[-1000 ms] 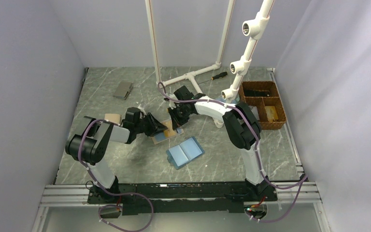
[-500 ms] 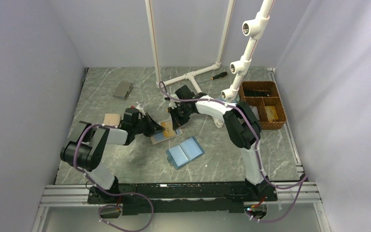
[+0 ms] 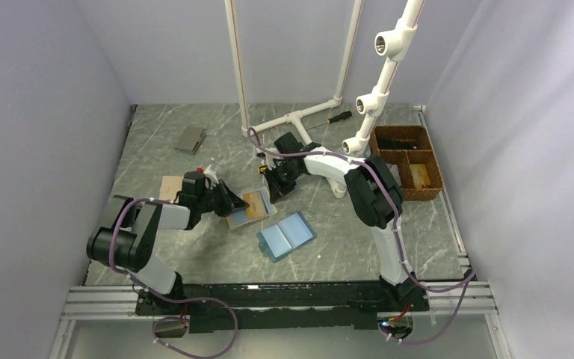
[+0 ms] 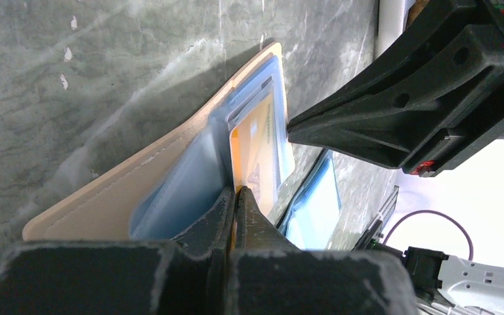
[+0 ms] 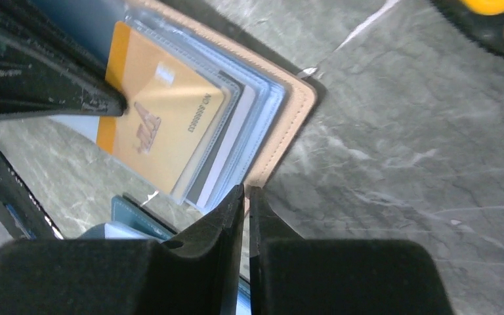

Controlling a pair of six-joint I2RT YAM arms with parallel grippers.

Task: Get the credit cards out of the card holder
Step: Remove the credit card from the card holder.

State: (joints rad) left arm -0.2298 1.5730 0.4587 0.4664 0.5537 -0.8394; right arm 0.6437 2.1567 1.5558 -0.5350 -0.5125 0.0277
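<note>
The card holder [image 3: 245, 218] lies open on the marble table, tan outside [image 4: 105, 203] with blue-grey panels [image 4: 184, 190]. An orange credit card [image 5: 161, 125] sticks partway out of its pocket over several paler cards. My left gripper [image 3: 231, 203] is shut on that card's near edge [image 4: 236, 191]. My right gripper [image 3: 273, 188] is at the holder's far edge. Its jaws stand a thin slit apart with the tan rim [image 5: 289, 125] running in between the tips [image 5: 245, 191].
A light-blue bifold [image 3: 286, 235] with a darker teal border lies open just in front of the card holder. A small grey wallet [image 3: 190, 139] sits at the back left and a tan piece [image 3: 169, 187] near my left arm. White pipes [image 3: 299, 116], a screwdriver [image 3: 338, 117] and a brown basket [image 3: 409, 158] stand behind and right.
My left gripper has shut on the orange card and drawn back to the left, and the card now shows further out. The holder shifted slightly leftward. The right jaws have eased a little.
</note>
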